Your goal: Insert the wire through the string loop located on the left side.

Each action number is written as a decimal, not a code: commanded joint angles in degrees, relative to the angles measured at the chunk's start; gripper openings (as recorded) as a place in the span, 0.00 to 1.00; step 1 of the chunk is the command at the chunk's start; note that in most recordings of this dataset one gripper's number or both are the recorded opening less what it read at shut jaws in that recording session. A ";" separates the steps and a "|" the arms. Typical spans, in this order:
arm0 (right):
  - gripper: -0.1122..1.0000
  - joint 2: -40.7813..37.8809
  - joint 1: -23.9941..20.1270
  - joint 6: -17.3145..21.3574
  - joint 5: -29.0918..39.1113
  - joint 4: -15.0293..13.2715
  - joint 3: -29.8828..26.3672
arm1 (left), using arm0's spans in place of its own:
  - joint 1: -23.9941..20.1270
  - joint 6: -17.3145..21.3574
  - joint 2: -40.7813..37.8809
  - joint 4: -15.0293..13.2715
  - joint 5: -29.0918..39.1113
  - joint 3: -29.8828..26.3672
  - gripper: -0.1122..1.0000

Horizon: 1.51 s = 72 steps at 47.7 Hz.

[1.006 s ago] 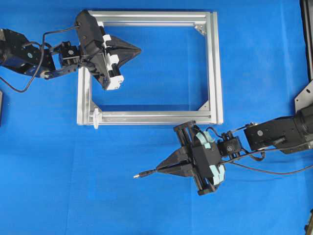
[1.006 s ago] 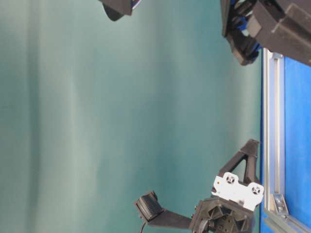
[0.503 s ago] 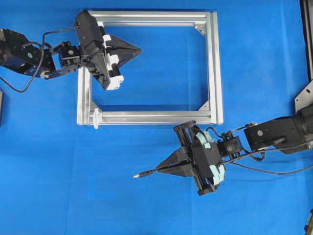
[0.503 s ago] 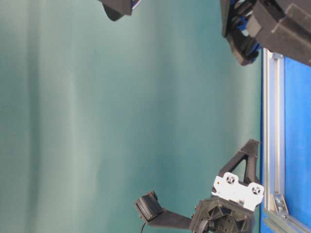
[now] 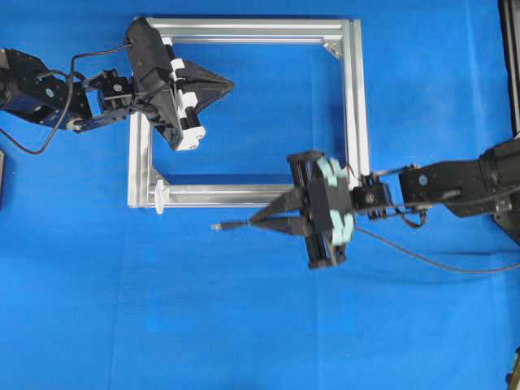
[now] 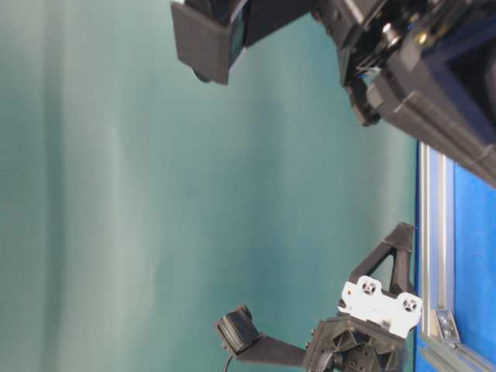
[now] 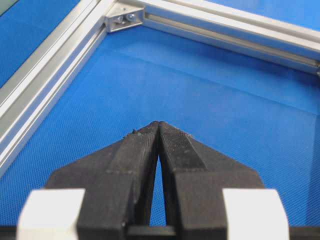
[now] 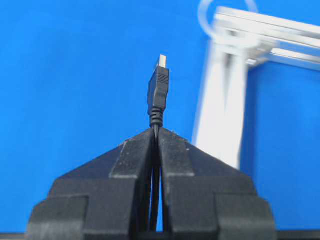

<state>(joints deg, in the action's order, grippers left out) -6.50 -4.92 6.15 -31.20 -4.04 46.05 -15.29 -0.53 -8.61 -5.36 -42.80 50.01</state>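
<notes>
My right gripper (image 5: pixel 258 220) is shut on the wire (image 5: pixel 219 227), a thin black cable whose plug sticks out to the left of the fingertips. The plug hangs just below the silver frame's lower rail, right of the string loop (image 5: pixel 159 195) at the frame's lower left corner. In the right wrist view the plug (image 8: pixel 158 92) points up from the shut gripper (image 8: pixel 156 131), and the blurred whitish loop (image 8: pixel 201 20) lies ahead and to the right. My left gripper (image 5: pixel 231 81) is shut and empty over the frame's upper left part, its tips (image 7: pixel 158 124) pressed together.
The silver aluminium frame (image 5: pixel 357 106) lies flat on the blue mat, its rails showing in the left wrist view (image 7: pixel 50 70) and the right wrist view (image 8: pixel 225 110). The wire (image 5: pixel 431 260) trails right under the right arm. Dark fixtures stand at the right edge (image 5: pixel 510 65).
My right gripper has carried the wire up and to the left, from well below the frame to just under its lower rail. The left gripper has stayed still.
</notes>
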 commanded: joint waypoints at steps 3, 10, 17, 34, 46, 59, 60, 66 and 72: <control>0.10 1.67 3.16 -0.09 -0.26 0.09 0.00 | 0.18 0.00 1.93 0.18 -0.26 -0.44 0.10; 0.10 1.67 4.75 -0.09 -0.26 0.09 0.44 | 0.35 -0.09 2.02 0.18 -0.26 -0.44 0.10; 0.10 1.67 4.83 -0.09 -0.26 0.09 0.44 | 0.26 -0.09 1.93 0.18 -0.18 -0.35 0.10; 0.10 -2.64 4.66 -0.09 -0.35 -0.09 -4.31 | 0.35 0.00 2.02 0.18 -0.18 -0.44 0.10; 0.10 -7.12 4.66 -0.26 -0.26 -0.18 -10.72 | 0.35 -0.09 2.02 0.18 -0.18 -0.62 0.10; 0.10 -10.37 4.83 -0.35 1.76 -0.18 -15.29 | 0.35 0.00 2.02 0.26 -0.18 -0.70 0.10; 0.10 -10.55 4.75 -0.35 1.85 -0.18 -15.47 | 0.26 0.00 2.02 0.18 -0.18 -0.70 0.10; 0.10 -10.63 4.75 -0.35 1.76 -0.18 -15.38 | 0.35 0.00 2.02 0.18 -0.18 -0.70 0.10; 0.10 -10.63 4.75 -0.35 1.67 -0.18 -15.21 | 0.35 0.00 2.02 0.18 -0.18 -0.70 0.10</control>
<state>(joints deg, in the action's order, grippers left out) -18.37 -0.18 5.80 -29.18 -4.13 31.82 -15.12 -0.53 -8.61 -5.36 -42.71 50.01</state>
